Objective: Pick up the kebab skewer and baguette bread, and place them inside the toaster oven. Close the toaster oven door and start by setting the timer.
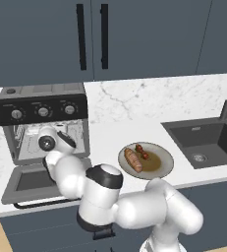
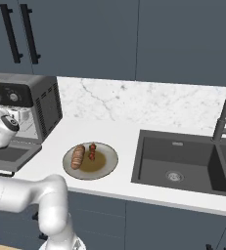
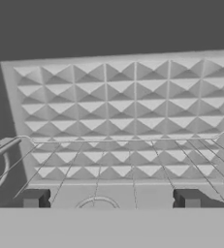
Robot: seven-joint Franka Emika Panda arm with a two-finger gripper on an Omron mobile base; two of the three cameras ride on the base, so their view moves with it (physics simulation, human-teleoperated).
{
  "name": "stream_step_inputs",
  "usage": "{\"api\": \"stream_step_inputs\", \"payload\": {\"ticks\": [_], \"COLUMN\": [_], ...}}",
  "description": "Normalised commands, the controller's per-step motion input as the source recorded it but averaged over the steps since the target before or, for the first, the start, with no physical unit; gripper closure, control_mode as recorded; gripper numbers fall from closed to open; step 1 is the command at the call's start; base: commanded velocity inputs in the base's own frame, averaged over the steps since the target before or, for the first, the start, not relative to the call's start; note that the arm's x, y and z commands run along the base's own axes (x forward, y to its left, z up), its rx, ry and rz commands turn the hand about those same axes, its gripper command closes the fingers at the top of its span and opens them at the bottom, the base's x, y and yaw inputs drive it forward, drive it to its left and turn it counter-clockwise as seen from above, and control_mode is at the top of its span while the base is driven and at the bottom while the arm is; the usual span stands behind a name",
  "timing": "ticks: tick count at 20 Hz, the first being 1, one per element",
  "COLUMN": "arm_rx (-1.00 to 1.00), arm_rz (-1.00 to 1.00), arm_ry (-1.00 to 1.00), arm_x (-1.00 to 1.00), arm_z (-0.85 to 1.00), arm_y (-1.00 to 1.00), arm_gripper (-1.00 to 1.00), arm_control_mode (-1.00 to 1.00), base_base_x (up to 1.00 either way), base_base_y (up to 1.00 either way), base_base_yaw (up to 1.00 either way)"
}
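— Inside the oven (image 1: 43,125), my jaws are spread wide and empty above its rack (image 3: 118,160).
— The food?
— Skewer (image 1: 142,151) and bread (image 1: 133,160) sit on the plate (image 1: 161,170) near the surface's front edge.

- The white arm (image 1: 134,206) bends up from its base and reaches forward and to the left, its wrist (image 1: 48,142) level.
- The gripper (image 3: 111,198) stands wide open, its two dark fingertips (image 3: 33,198) well apart, with nothing between them.
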Motion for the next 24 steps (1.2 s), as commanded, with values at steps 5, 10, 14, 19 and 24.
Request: {"api": "stream_step_inputs", "payload": {"ticks": [5, 10, 14, 19, 24], "arm_rx": [-0.06, -0.05, -0.04, -0.04, -0.07], "arm_rz": [0.0, 0.0, 0.0, 0.0, 0.0], "arm_ry": [0.13, 0.22, 0.23, 0.21, 0.21], "arm_x": [0.0, -0.26, -0.68, -0.86, -1.0], "arm_z": [-0.53, -0.72, -0.9, -1.0, -0.95], "arm_y": [0.08, 0.01, 0.03, 0.02, 0.0], "arm_gripper": [-1.0, -1.0, -1.0, -1.0, -1.0], "arm_control_mode": [-1.0, -1.0, -1.0, -1.0, -1.0], "base_base_x": [0.0, 0.0, 0.0, 0.0, 0.0], "base_base_y": [0.0, 0.0, 0.0, 0.0, 0.0], "base_base_yaw": [0.0, 0.0, 0.0, 0.0, 0.0]}}
